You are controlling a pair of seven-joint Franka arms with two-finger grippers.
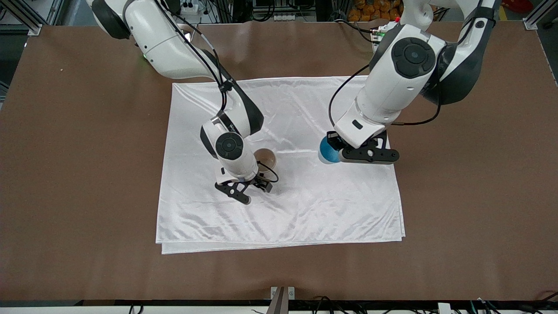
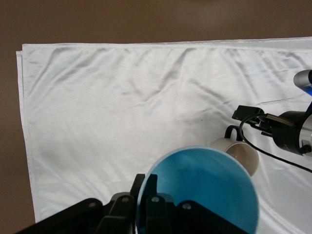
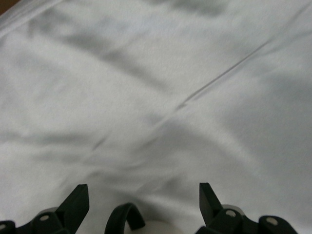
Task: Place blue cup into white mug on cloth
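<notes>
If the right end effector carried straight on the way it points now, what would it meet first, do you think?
Probably the cloth: the open right end effector points down at bare fabric, with the white mug beside it rather than ahead.

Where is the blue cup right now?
The left gripper holds the blue cup by its rim over the cloth, toward the left arm's end, apart from the white mug.

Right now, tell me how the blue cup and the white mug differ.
The blue cup is blue and has no handle; the white mug is cream-white with a black loop handle. The cup is pinched at its rim by the left gripper above the cloth; the mug stands on the cloth, free beside the open fingers of the right gripper. Both are round, open-topped and look empty.
</notes>
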